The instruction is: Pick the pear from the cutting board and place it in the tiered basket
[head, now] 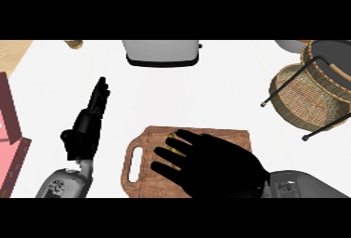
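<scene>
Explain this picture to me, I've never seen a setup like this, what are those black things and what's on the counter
You are looking steeply down at a white kitchen counter from the robot's head. The two black shapes on grey forearms are its hands. The left robot hand shows at the left with fingers straight, resting and holding nothing. The right robot hand is spread over a brown wooden cutting board with a handle slot. Slivers of a yellow-green pear show between its fingers; the fingers curve over it, but whether it is lifted cannot be told. At the upper right stands a woven wicker tiered basket on a black wire frame. A grey toaster-like appliance sits at the top edge, and something pink at the left.
</scene>
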Available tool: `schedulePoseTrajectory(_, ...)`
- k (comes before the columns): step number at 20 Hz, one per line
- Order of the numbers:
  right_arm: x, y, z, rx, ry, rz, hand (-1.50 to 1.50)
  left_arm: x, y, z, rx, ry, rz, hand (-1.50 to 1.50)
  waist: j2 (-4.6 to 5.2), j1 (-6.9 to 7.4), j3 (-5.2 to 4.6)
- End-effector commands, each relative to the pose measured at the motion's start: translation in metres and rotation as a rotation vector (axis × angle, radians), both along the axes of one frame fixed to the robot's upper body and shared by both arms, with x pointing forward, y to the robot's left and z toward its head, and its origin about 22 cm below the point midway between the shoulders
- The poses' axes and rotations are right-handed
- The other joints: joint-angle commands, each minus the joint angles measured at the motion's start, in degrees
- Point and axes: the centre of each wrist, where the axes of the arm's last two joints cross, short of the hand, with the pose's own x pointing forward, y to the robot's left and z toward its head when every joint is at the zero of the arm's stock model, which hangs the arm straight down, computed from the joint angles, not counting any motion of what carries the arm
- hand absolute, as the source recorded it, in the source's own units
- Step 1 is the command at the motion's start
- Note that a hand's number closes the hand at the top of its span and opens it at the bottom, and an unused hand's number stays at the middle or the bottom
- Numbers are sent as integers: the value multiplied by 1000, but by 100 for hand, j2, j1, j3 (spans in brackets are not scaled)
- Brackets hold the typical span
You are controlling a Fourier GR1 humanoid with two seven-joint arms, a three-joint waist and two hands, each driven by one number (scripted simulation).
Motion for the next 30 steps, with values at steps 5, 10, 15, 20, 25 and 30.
schedulePoseTrajectory(5,0,-2,-8,-42,-105,115,-150,-14,2,-5,3,2,-12,0,3,34,3)
schedulePoseTrajectory(10,3,6,-30,-14,-135,92,-150,1,-9,-4,-6,-9,-4,0,1,-4,0)
schedulePoseTrajectory(15,30,26,-39,-6,-161,-7,-150,8,12,-4,9,0,0,0,7,15,-3)
schedulePoseTrajectory(20,41,3,-52,-35,-118,-23,-150,17,12,0,-4,-6,19,0,1,-18,-1)
schedulePoseTrajectory(25,39,-8,-75,-48,-82,-1,-150,6,-2,-3,6,-7,5,0,-2,-19,-1)
schedulePoseTrajectory(30,32,17,-81,5,-48,30,-150,0,15,-9,-8,-14,-1,0,-3,-13,-2)
